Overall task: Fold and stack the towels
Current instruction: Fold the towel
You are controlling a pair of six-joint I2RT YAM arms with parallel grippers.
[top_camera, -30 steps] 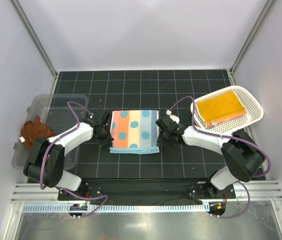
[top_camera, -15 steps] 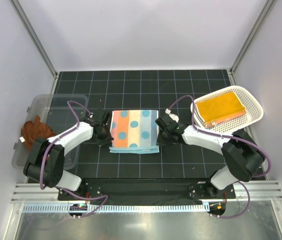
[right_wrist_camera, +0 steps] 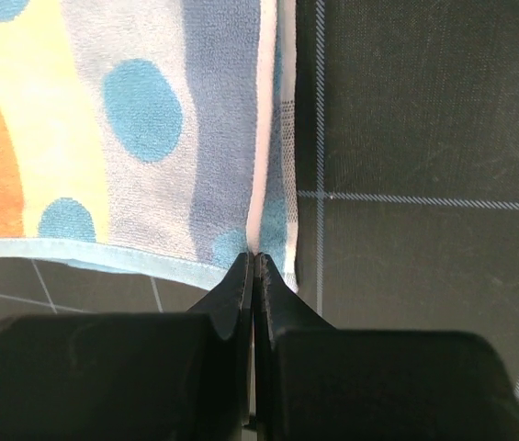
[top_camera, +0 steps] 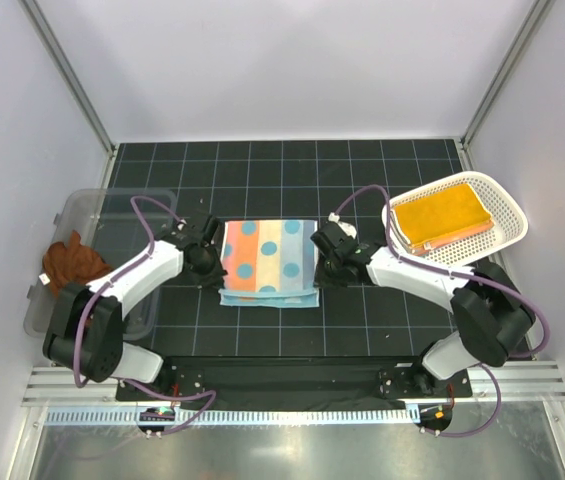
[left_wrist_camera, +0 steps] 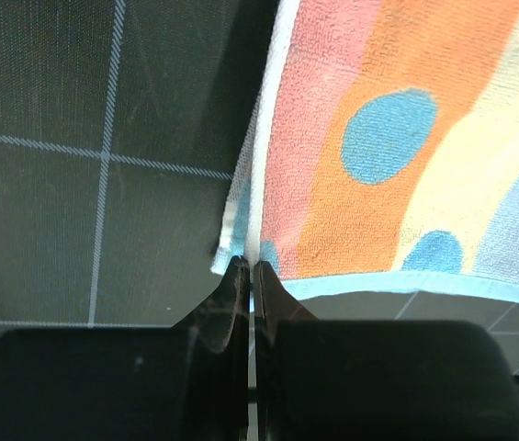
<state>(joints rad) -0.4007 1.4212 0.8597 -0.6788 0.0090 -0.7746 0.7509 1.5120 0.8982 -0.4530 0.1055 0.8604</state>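
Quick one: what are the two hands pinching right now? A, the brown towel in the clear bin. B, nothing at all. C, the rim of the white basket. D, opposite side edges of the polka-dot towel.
D: in the wrist views the left hand and the right hand are each closed on a white side edge of the polka-dot towel.

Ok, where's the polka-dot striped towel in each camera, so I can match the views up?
Top external: the polka-dot towel is at the centre of the picture, folded, the near edge of its upper layer held up by both grippers.
Left wrist: it fills the upper right, its near-left corner at the left gripper.
Right wrist: it fills the upper left, its near-right corner at the right gripper.
Shared landmark: the light-blue strip along its near edge.
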